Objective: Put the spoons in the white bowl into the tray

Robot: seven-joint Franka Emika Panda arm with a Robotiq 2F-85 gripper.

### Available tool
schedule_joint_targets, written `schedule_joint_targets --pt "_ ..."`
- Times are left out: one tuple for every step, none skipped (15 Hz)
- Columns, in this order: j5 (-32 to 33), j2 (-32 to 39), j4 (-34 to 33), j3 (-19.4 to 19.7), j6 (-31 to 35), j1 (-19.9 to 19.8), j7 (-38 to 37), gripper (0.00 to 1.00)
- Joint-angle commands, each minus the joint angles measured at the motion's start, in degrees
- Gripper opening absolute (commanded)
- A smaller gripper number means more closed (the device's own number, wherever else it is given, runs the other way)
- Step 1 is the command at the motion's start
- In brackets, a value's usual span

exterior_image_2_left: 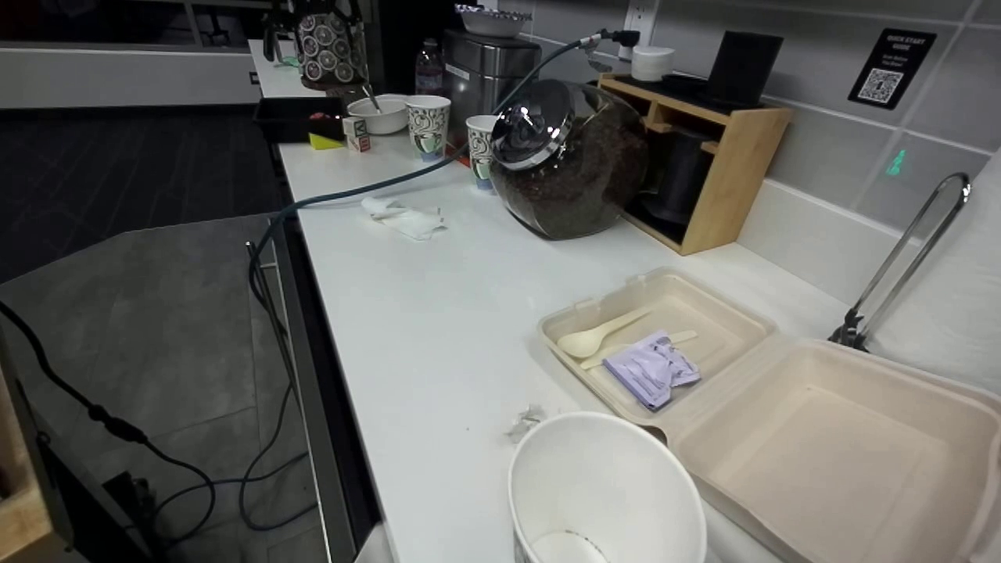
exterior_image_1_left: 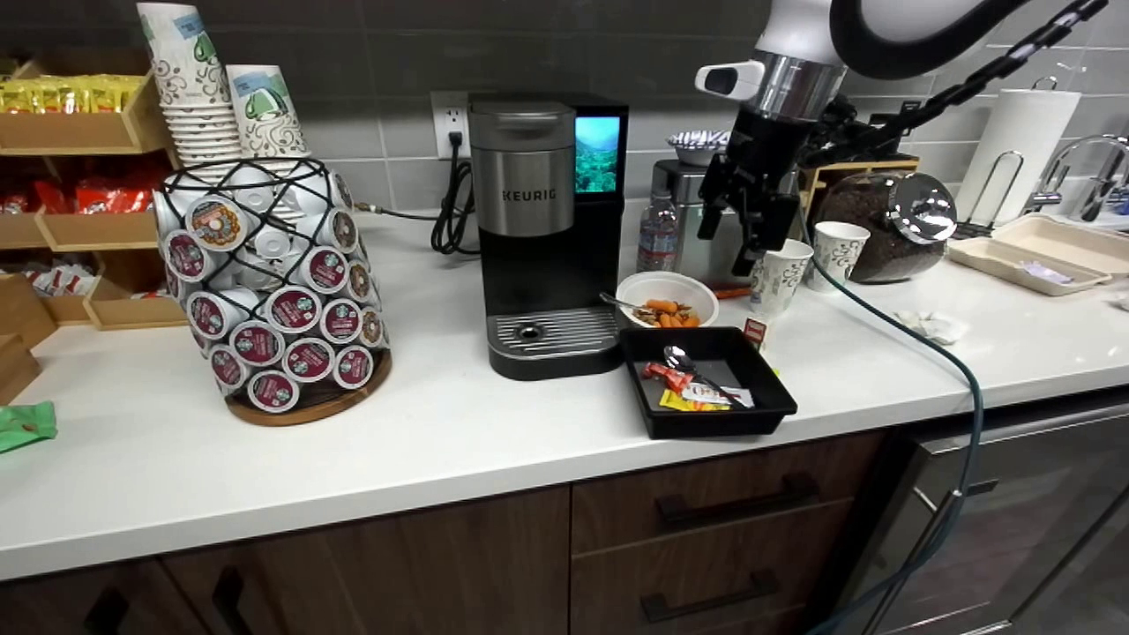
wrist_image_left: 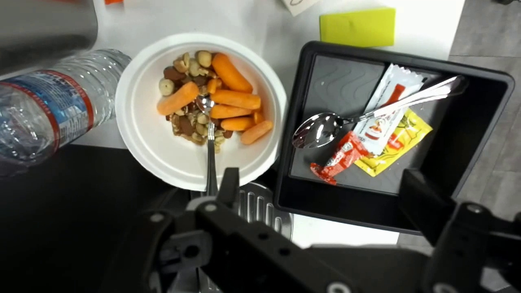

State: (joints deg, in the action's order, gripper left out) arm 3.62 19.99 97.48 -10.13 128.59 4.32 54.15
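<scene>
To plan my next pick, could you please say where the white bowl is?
In the wrist view, the white bowl is left of centre, between the plastic water bottle on its left and the black tray on its right.

Office-type kitchenette w/ Keurig mach. (exterior_image_1_left: 538, 207), K-cups (exterior_image_1_left: 294, 309), snack bins (exterior_image_1_left: 66, 134), paper-twl roll (exterior_image_1_left: 1028, 145).

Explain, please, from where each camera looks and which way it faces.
An exterior view: in front of the counter, angled down at the coffee machine and black tray; robot arm at upper right.
An exterior view: near the takeout box, facing lengthwise along the counter; robot gripper visible at top.
Wrist view: on the robot arm, facing down at the white bowl and black tray; open jaws at bottom.
Both exterior views share that bowl and tray.
</scene>
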Motion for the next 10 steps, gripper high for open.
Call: schedule_joint_targets --pt "-0.01 -0.10 -0.22 0.04 -0.23 0.01 -0.05 1.00" --pt "-0.03 -0.38 -0.27 0.07 -0.29 -0.04 -0.02 1.00" --pt "0.62 0.70 -0.66 0.17 0.71 0.02 0.74 1.00" --pt "1.18 3.02 -1.22 0.28 3.29 0.03 1.51 1.00" --pt "0.08 4.44 -1.28 -0.23 6.00 -0.46 3.27 1.00" --pt "1.46 6.36 -1.73 0.07 8.79 -0.33 4.35 1.00" --pt "0.67 8.10 -2.33 -0.28 10.62 -0.79 5.71 1.00" --pt "0.86 9.88 -2.71 -0.42 13.32 -1.16 7.34 0.95" --pt "0.98 11.79 -3.48 -0.47 15.59 -1.52 8.51 0.91" --pt "0.93 13.28 -4.22 -0.61 17.52 -1.79 9.33 0.83"
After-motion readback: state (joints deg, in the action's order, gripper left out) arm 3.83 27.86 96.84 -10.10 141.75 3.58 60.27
